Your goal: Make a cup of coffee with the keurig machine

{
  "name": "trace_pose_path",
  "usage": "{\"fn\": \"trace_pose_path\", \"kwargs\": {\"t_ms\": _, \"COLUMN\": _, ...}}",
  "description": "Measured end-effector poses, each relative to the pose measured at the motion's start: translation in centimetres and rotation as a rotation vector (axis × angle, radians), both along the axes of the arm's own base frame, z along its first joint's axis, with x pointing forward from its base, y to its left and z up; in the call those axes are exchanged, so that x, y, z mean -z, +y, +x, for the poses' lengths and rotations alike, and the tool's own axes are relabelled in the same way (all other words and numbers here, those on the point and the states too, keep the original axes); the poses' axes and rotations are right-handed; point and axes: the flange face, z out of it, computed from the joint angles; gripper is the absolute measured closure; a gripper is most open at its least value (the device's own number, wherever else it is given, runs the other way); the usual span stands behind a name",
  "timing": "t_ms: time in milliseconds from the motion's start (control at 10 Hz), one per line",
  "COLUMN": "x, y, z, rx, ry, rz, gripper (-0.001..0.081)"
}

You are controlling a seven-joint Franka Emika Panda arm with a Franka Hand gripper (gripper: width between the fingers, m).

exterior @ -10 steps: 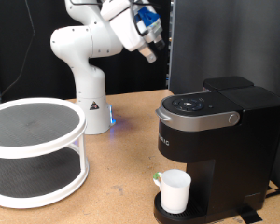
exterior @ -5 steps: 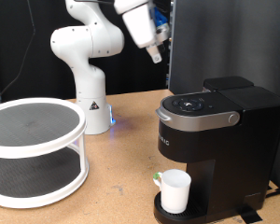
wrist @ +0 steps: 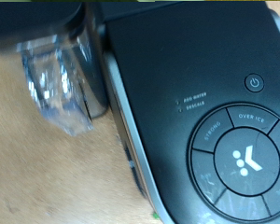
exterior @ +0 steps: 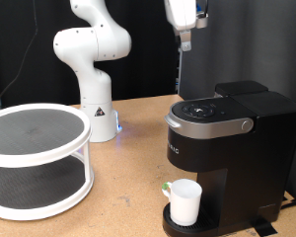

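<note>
Cup [exterior: 185, 201] sits on keurig machine [exterior: 227, 148] base; gripper [exterior: 185, 41] high above (claw state unclear).

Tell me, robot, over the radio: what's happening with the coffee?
Gripper high above the keurig machine, holding nothing visible. Lid down; cup on the drip base under the spout. Nothing in between.

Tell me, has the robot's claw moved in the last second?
Yes. The gripper swung toward the exterior view's right and now hangs above the keurig machine, pointing down.
</note>
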Motion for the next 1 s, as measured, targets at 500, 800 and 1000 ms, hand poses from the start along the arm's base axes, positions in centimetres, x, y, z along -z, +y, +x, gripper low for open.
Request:
{"fn": "trace_pose_path", "kwargs": {"t_ms": 500, "x": 0.0, "y": 0.5, "z": 1.4, "rx": -0.162, "ry": -0.034, "rz": -0.089, "gripper": 0.0001}}
{"fn": "trace_pose_path", "kwargs": {"t_ms": 800, "x": -1.1, "y": 1.5, "z": 2.5, "rx": -0.297, "ry": -0.075, "rz": -0.136, "gripper": 0.0001}}
{"fn": "trace_pose_path", "kwargs": {"t_ms": 1000, "x": -1.3, "y": 2.2, "z": 4.1, "rx": -0.31, "ry": -0.077, "rz": -0.132, "gripper": 0.0001}}
